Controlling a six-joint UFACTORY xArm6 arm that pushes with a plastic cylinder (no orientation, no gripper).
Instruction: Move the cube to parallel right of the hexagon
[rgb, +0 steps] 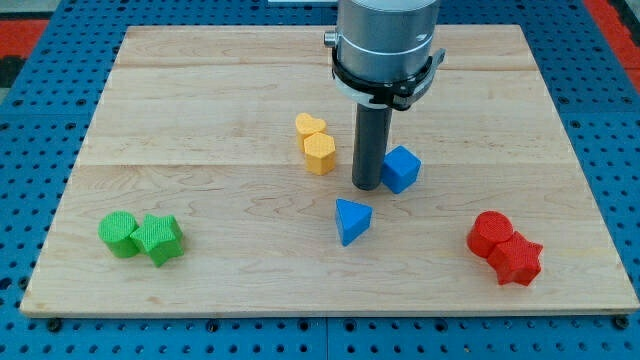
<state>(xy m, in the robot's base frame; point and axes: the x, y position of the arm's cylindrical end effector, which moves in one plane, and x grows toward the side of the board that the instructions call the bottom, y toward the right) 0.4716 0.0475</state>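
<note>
A blue cube (401, 168) lies on the wooden board just right of centre. A yellow hexagon (320, 154) lies to its left, with a yellow heart (310, 128) touching it from above. My tip (366, 186) stands between the hexagon and the cube, touching or nearly touching the cube's left side. The cube sits slightly lower in the view than the hexagon.
A blue triangle (351, 220) lies just below my tip. A green cylinder (120, 234) and a green block (159, 239) sit together at the lower left. Two red blocks (492, 233) (517, 259) sit together at the lower right. The board's edge (330, 312) runs along the view's bottom.
</note>
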